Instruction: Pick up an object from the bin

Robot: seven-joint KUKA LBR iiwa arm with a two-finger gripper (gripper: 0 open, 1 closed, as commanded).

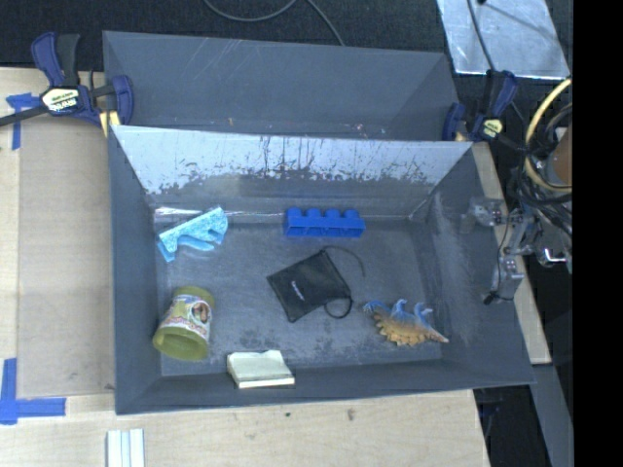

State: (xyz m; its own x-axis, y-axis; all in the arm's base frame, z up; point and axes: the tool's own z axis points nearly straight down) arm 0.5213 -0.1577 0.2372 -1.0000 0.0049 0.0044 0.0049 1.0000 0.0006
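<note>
My gripper (506, 261) hangs over the bin's right wall, above the rim and clear of everything inside. Nearest to it, in the front right part of the floor, lies a tan toy dinosaur with blue parts (407, 325). A flat black pouch with a thin cord (311, 285) rests in the middle of the bin. Beyond the pouch, a blue toy block with studs (324, 223) sits against the back wall.
On the left side lie a light blue plastic piece (193, 232) at the back and a green can on its side (185, 324) near the front. A pale yellow pad (260, 369) leans at the front wall. The arm and its cables stand outside the bin's right edge.
</note>
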